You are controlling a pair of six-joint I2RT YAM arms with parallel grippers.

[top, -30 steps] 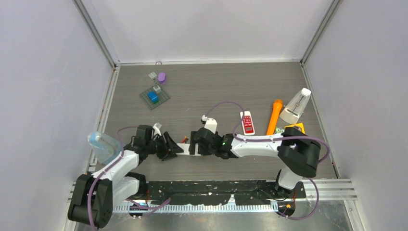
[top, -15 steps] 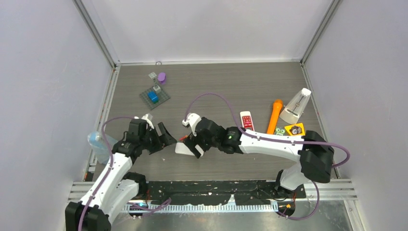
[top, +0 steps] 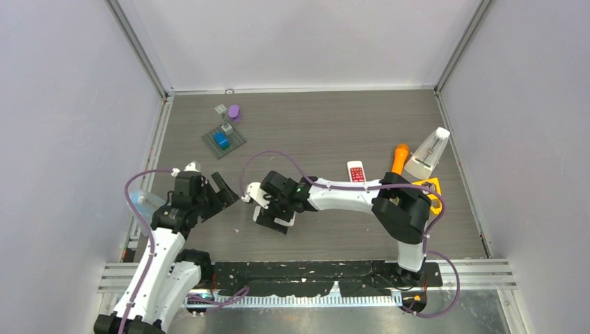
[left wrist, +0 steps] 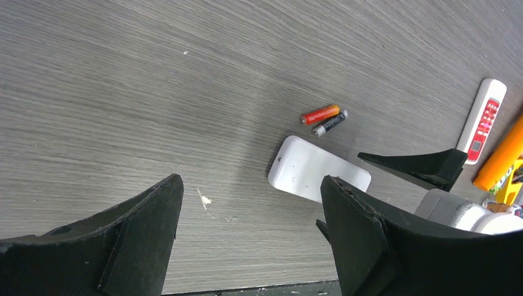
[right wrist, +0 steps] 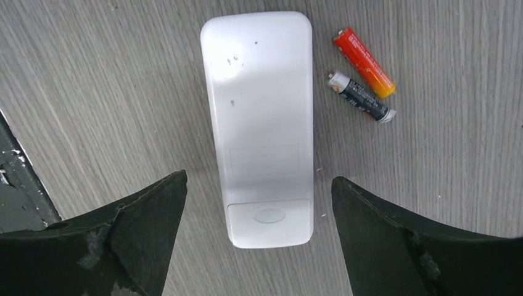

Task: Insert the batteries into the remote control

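Observation:
The white remote control [right wrist: 262,123] lies flat on the table with its back up, also seen in the left wrist view [left wrist: 319,169]. Two batteries lie loose beside its far end: a red-orange one [right wrist: 364,61] [left wrist: 320,114] and a dark one [right wrist: 361,97] [left wrist: 330,123]. My right gripper [right wrist: 258,180] [top: 273,218] hovers over the remote's near end, open, its fingers well apart on either side and not touching it. My left gripper [left wrist: 251,180] [top: 224,189] stands open and empty over bare table left of the remote. In the top view the right gripper hides most of the remote.
A red-and-white remote [top: 357,172], an orange tube [top: 399,156], a white metronome [top: 428,154] and a yellow item [top: 428,188] sit at the right. A grey plate with blocks [top: 223,139] and a purple piece [top: 234,111] lie far left. A clear bottle [top: 142,202] stands by the left wall.
Both grippers were together at the remote; both have opened. The left arm drew back to the left, the right gripper turned, and the remote now lies free on the table.

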